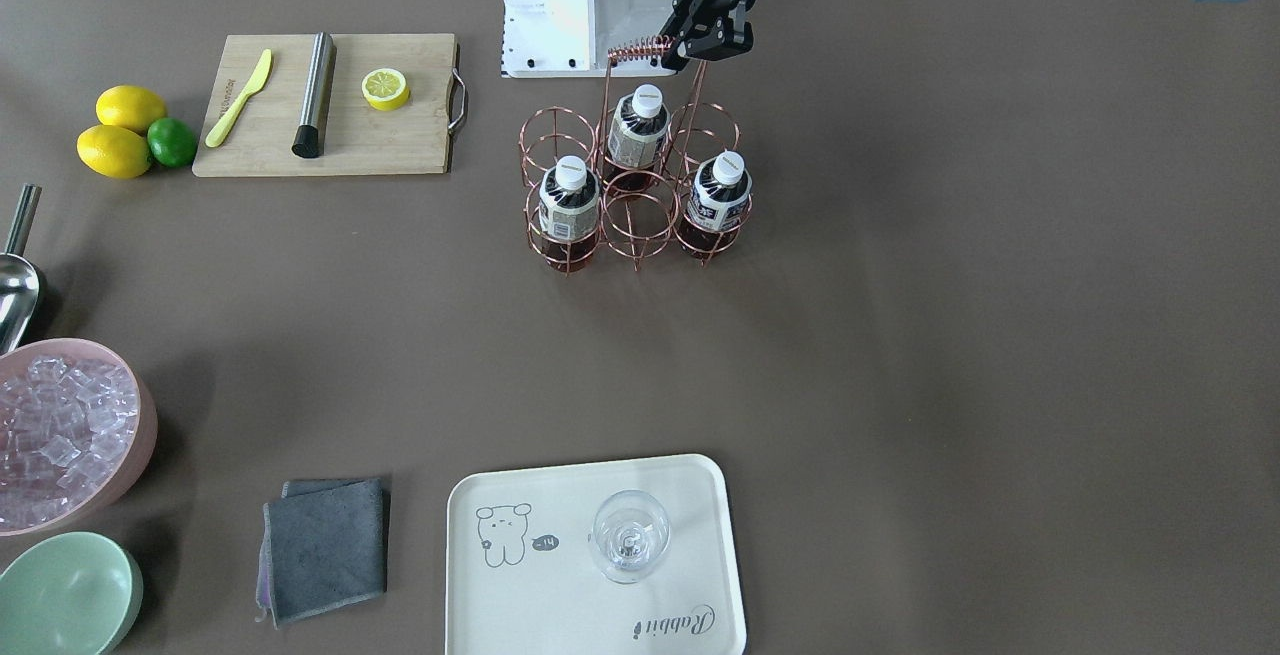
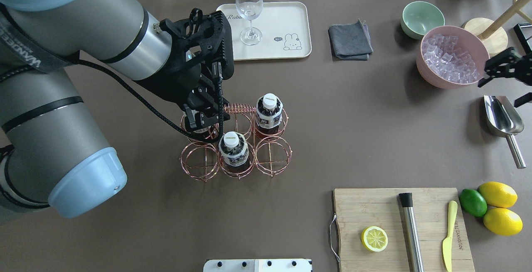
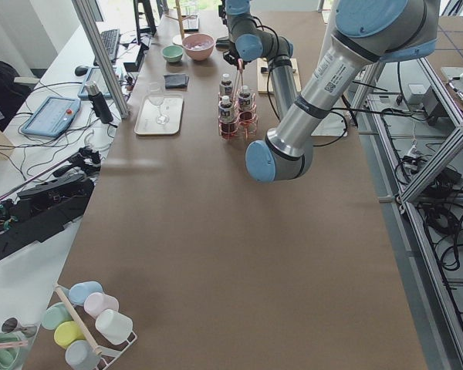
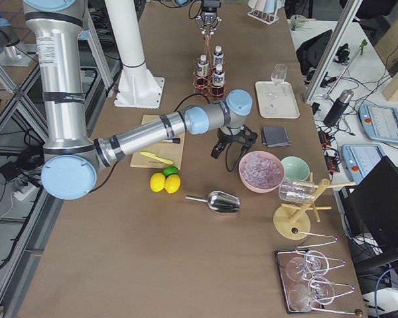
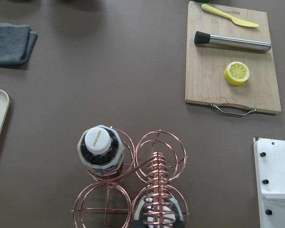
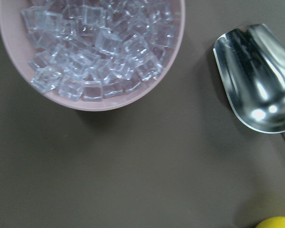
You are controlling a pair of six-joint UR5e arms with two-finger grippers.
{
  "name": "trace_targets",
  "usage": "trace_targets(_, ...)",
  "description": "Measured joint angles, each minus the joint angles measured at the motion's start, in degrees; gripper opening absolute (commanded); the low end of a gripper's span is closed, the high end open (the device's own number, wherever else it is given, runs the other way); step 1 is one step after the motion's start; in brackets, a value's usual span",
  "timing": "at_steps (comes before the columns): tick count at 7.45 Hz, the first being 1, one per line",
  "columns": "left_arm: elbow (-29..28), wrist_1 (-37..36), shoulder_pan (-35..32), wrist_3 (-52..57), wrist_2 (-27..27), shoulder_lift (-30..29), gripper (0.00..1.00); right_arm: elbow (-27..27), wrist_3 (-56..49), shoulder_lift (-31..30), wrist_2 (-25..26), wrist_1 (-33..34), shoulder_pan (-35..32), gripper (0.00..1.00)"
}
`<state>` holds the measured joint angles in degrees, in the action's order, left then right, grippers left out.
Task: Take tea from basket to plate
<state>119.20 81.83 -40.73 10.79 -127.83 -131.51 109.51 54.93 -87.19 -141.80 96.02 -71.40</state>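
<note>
Brown tabletop (image 2: 353, 139); left gripper (image 2: 203, 121) grips basket (image 2: 272, 157)'s coiled handle (image 2: 239, 108); right gripper (image 2: 501, 91) gapes wide.

The wire bottle basket (image 1: 638, 175) is rose-gold copper. Small tea bottles (image 1: 568, 203) are dark reddish-brown, white-capped, with cream dark-printed labels. The rectangular cream-white plate (image 1: 560, 595) carries a grey rabbit drawing. The tabletop (image 1: 950, 335) is brown-grey.

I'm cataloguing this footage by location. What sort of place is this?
Probably a robotics lab staged as a drinks bench: aluminium framing and a tablet beside the table, with a bottle basket and ice bowl on it.
</note>
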Motion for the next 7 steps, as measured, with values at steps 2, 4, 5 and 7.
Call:
trace_targets(2,-1.2,1.09,1.69,-0.96,1.43,-0.96,0.0,-0.26,13.91,8.13,1.65,0.22,6.7,1.0)
trace_targets(4,-3.17,3.45,2.01,-1.25,1.67,-1.3,0.0,-1.34,25.88,15.99,2.15,0.94,11.95,1.0)
trace_targets(5,-3.52,3.89,2.03,-1.29,1.7,-1.34,0.0,-1.93,28.64,19.04,2.82,2.01,14.48,1.0)
trace_targets(7,-3.44,4.1,2.03,-1.37,1.7,-1.27,0.0,-2.6,30.41,24.98,4.67,3.8,19.2,0.99)
